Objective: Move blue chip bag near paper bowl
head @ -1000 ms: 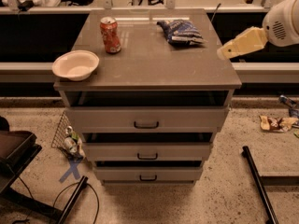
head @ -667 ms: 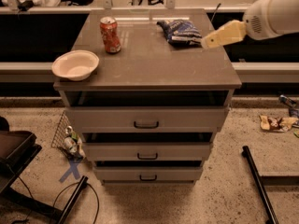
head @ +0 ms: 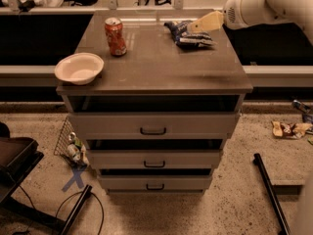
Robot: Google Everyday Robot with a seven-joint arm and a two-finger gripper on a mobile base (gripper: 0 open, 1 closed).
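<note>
No word or number can be read: the can point(head: 115, 36) shows only pale smudges, the bag point(head: 196, 39) only white stripes. A blue X point(head: 73, 179) marks the floor point(head: 234, 204) left of the drawers point(head: 154, 126). The gripper point(head: 194, 26) is in the air above the bag.

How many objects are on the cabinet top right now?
3. The paper bowl sits at the front left corner, the soda can back left, the blue chip bag back right. The gripper is in the air above the bag. Nothing seems hidden.
</note>
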